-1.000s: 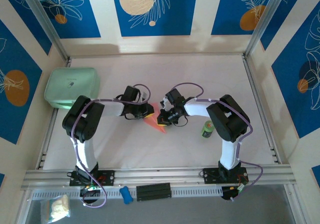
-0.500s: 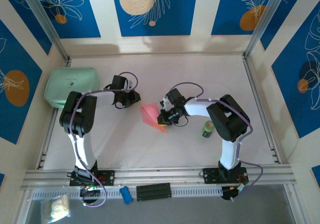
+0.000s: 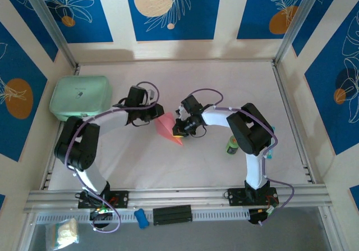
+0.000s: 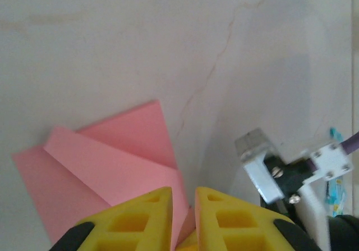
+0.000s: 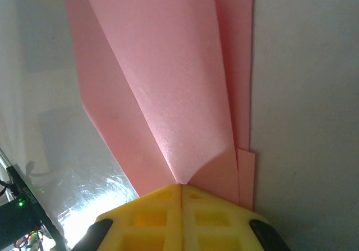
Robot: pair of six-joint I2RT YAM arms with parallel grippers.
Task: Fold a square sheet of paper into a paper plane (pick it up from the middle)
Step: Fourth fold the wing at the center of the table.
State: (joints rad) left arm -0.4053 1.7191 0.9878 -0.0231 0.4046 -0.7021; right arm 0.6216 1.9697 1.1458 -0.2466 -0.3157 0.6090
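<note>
Between the right gripper's (image 5: 180, 188) fully closed jaws sits one end of the pink paper plane (image 5: 162, 94), spreading ahead of them. The left gripper's (image 4: 183, 194) jaws stand a slit apart near its edge and do not pinch it.

- Paper (image 3: 167, 127): pink
- Fingers (image 4: 137, 220): yellow
- Case (image 3: 79, 96): mint green
- Can (image 3: 233, 145): green
- Walls (image 3: 185, 21): blue panels with white leaf outlines and cream and orange discs
- Table (image 3: 224, 82): white

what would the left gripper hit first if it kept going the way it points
Likely the folded pink paper, which lies right ahead of the left gripper; whether it is already touching it is unclear, as is the depth.
</note>
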